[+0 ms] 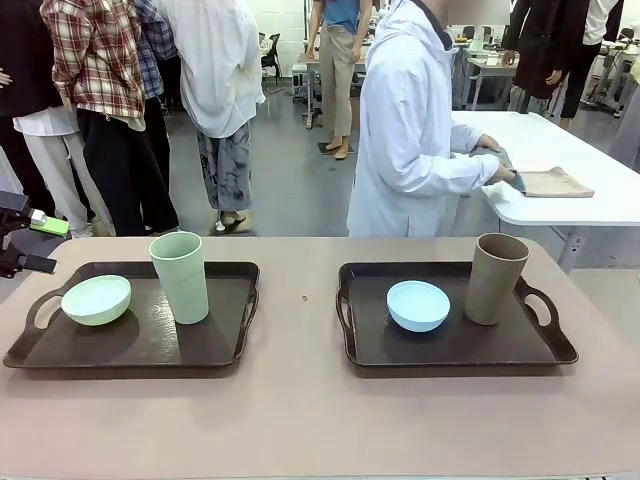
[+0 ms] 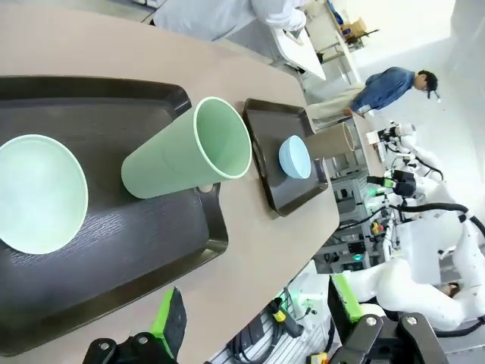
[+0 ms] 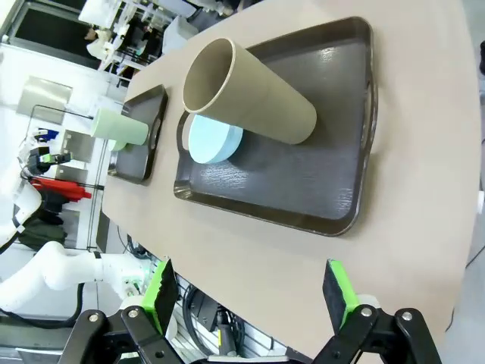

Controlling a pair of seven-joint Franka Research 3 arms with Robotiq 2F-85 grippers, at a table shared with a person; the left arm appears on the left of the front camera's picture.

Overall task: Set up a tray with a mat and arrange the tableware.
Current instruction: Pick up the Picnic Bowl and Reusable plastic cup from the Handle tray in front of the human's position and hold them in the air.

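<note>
Your left gripper point(image 2: 258, 330) is spread wide with nothing between its green pads, just beside the left tray point(image 2: 114, 250). Your right gripper point(image 3: 248, 303) is spread and empty too, over the table point(image 3: 265, 273) near the right tray point(image 3: 333, 182). You have two dark trays, two bowls and two cups. The pale green bowl point(image 1: 96, 299) and pale green cup point(image 1: 180, 277) stand on the left tray, and the light blue bowl point(image 1: 418, 305) and tan cup point(image 1: 496, 278) on the right. Beyond, a person point(image 1: 410, 130) has both hands on a grey-blue cloth beside what looks like a folded tan cloth point(image 1: 555, 182) on a white side table point(image 1: 600, 205).
</note>
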